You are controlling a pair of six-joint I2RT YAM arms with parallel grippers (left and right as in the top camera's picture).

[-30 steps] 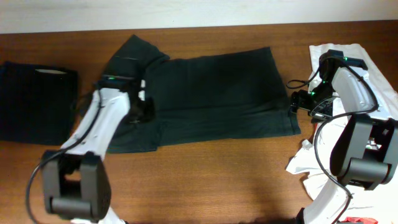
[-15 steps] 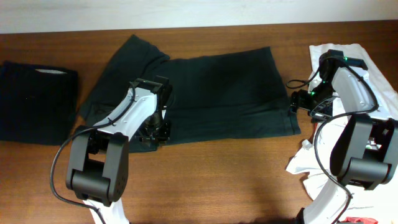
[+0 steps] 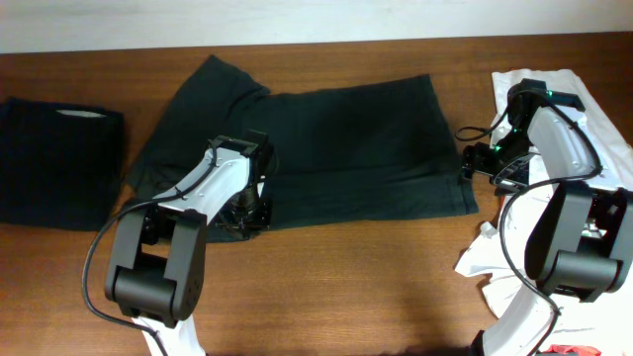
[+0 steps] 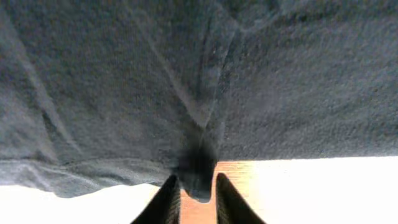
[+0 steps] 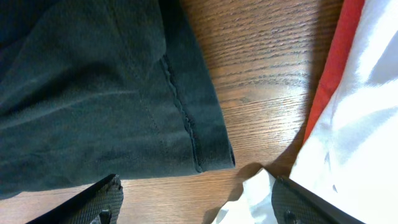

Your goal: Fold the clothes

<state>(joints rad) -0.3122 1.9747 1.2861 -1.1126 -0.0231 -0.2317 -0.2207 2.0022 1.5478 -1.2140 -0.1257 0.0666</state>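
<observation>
The clothes, a black T-shirt [image 3: 346, 148], lie spread flat across the back of the wooden table [image 3: 346, 287], one sleeve pointing to the far edge. My left gripper [image 3: 247, 213] is down at the shirt's near left edge. In the left wrist view the gripper [image 4: 198, 196] is shut on a fold of the dark fabric [image 4: 186, 74], which hangs between its fingers. My right gripper [image 3: 475, 161] hovers open just off the shirt's right hem [image 5: 193, 137]. In the right wrist view the gripper [image 5: 196, 205] holds nothing, and bare wood shows between its fingers.
A folded dark garment [image 3: 54, 163] lies at the far left. White clothes [image 3: 593, 129] lie at the right edge under the right arm, with a red piece [image 5: 339, 56] beside them. A white corner [image 5: 249, 199] reaches in near the right finger.
My left arm swung right from the sleeve area to the shirt's near edge, and its jaws closed onto the fabric. The right arm has stayed still.
</observation>
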